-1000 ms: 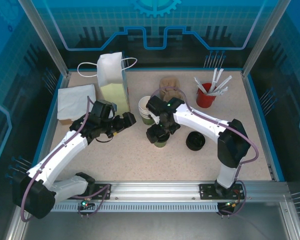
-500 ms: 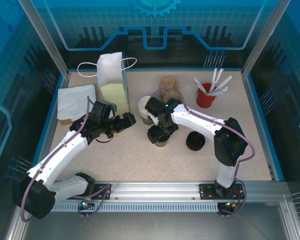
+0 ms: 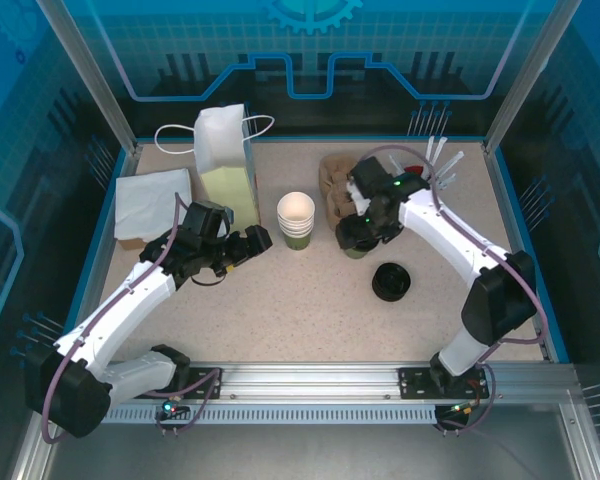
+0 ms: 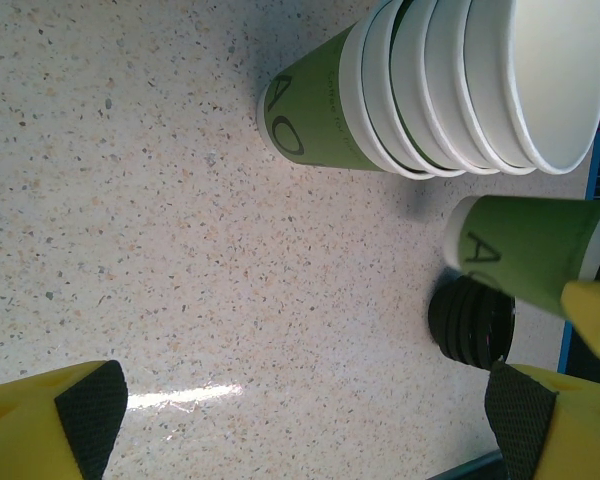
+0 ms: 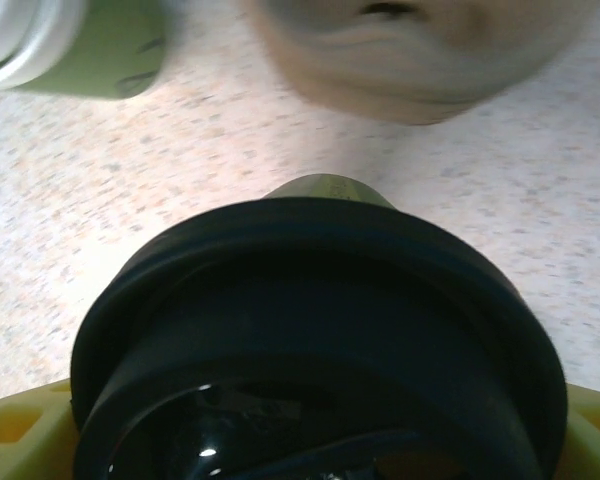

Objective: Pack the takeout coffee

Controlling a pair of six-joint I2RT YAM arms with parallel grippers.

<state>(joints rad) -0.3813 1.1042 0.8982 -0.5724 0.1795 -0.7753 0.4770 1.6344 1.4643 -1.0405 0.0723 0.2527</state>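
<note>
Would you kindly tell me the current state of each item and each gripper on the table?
Coffee cup: lidded, held by the right gripper.
Right gripper: shut on the coffee cup.
Left gripper: open, empty.
Paper bag: standing upright.
Stack of cups: upright, nested, top one empty.
Stack of lids: lying loose, untouched.
</note>
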